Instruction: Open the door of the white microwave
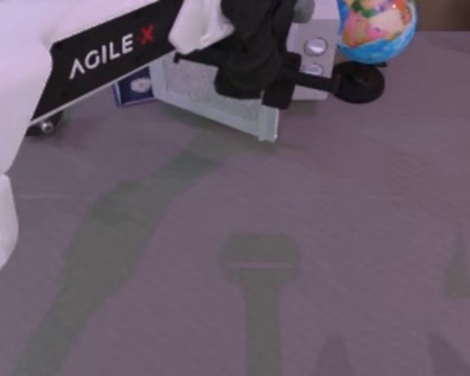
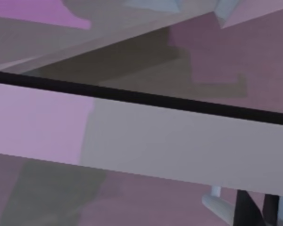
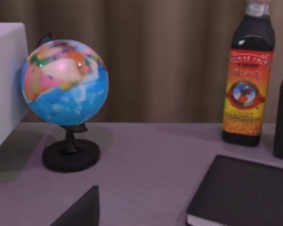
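- Top view: the left arm (image 1: 102,55) reaches across to the microwave (image 1: 313,47) at the table's far edge; its gripper (image 1: 254,55) covers the door (image 1: 211,98), which stands swung outward. Whether its fingers grip, I cannot tell.
- Left wrist view: only a pale panel edge, close up.
- Right wrist view alone shows a sauce bottle (image 3: 247,80) and black book (image 3: 240,193) near the globe (image 3: 64,82).

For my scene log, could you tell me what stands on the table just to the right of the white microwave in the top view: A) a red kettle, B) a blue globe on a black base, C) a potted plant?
B: a globe on a black base stands right of the white microwave.
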`<act>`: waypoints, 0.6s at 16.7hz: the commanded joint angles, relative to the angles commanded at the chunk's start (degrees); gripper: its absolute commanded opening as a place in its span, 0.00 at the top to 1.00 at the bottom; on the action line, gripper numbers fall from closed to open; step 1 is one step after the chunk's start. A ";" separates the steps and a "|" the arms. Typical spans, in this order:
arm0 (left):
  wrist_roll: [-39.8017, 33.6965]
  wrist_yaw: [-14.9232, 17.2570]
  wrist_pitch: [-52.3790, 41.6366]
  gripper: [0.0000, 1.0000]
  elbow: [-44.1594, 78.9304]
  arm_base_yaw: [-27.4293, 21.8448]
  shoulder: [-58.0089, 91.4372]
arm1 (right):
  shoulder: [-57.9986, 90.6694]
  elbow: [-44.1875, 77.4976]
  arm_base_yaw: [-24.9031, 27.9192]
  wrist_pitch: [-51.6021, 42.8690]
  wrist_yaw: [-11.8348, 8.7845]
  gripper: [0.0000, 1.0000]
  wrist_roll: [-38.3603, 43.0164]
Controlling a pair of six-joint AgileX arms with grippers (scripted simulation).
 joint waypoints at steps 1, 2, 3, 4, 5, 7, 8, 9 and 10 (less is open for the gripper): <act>0.00 0.00 0.00 1.00 0.00 0.00 0.00 | 0.00 0.00 0.00 0.00 0.00 0.00 0.00; 0.00 0.00 0.00 1.00 0.00 0.00 0.00 | 0.00 0.00 0.00 0.00 0.00 0.00 0.00; 0.00 0.00 0.00 1.00 0.00 0.00 0.00 | 0.00 0.00 0.00 0.00 0.00 0.00 0.00; 0.00 0.00 0.00 1.00 0.00 0.00 0.00 | 0.00 0.00 0.00 0.00 0.00 0.00 0.00; -0.23 0.34 0.01 1.00 -0.12 -0.41 0.19 | 0.00 0.00 0.00 0.00 0.00 0.00 0.00; 0.57 0.71 0.50 1.00 -0.98 -0.23 -0.52 | 0.00 0.00 0.00 0.00 0.00 0.00 0.00; 1.50 1.16 1.03 1.00 -2.07 0.00 -1.30 | 0.00 0.00 0.00 0.00 0.00 0.00 0.00; 2.63 1.70 1.64 1.00 -3.42 0.29 -2.22 | 0.00 0.00 0.00 0.00 0.00 0.00 0.00; 3.83 2.29 2.28 1.00 -4.88 0.60 -3.18 | 0.00 0.00 0.00 0.00 0.00 0.00 0.00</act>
